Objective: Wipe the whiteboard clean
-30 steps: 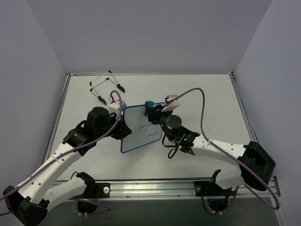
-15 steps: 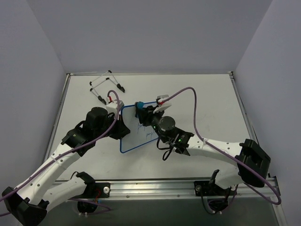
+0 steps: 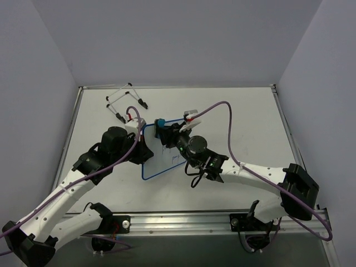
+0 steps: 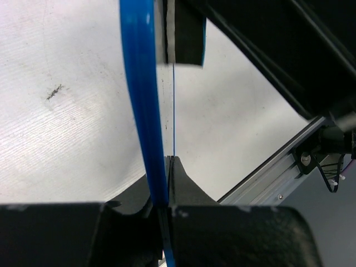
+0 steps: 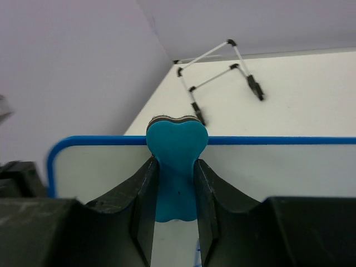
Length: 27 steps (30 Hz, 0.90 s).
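Note:
The whiteboard (image 3: 161, 162), white with a thin blue frame, is held up off the table between the arms and bears blue handwriting near its middle. My left gripper (image 3: 142, 146) is shut on its left edge; the left wrist view shows the blue frame (image 4: 142, 100) edge-on between the jaws. My right gripper (image 3: 166, 133) is shut on the small blue eraser (image 3: 160, 123), pressed at the board's top left corner. In the right wrist view the eraser (image 5: 177, 167) sits between the fingers, overlapping the frame's top edge (image 5: 278, 140).
A thin wire easel stand (image 3: 125, 102) lies at the table's back left, also in the right wrist view (image 5: 222, 75). The aluminium rail (image 3: 183, 219) runs along the near edge. Purple cables loop over both arms.
My right gripper has slid the eraser leftwards along the top of the board, from its right part to the top left corner. The left gripper has kept its hold.

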Tool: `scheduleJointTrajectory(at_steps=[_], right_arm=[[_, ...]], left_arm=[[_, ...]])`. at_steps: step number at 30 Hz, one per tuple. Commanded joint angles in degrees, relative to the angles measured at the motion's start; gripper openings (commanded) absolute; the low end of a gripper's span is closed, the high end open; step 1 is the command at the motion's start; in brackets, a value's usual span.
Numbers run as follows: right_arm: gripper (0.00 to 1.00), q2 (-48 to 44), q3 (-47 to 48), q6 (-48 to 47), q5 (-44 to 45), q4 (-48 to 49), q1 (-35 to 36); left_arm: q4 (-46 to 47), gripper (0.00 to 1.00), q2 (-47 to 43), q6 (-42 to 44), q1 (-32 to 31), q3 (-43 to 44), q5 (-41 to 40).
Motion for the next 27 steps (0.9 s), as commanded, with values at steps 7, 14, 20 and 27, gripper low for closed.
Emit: scheduleJointTrajectory(at_steps=[7, 14, 20, 27], right_arm=[[0.04, -1.1, -8.6, 2.8, 0.2, -1.6, -8.9], [0.04, 0.8, -5.4, 1.5, -4.1, -0.5, -5.2], [0.04, 2.5, -3.0, -0.4, -0.2, 5.4, 4.0], [0.04, 5.7, 0.4, -1.9, 0.2, 10.8, 10.2]], left_arm=[[-2.3, 0.02, 0.4, 4.8, -2.2, -0.4, 5.9], [-2.1, 0.02, 0.6, 4.8, -2.2, -0.4, 6.1], [-2.0, 0.02, 0.6, 5.0, -2.2, -0.6, 6.6], [-1.8, 0.02, 0.6, 5.0, -2.4, -0.7, 7.3]])
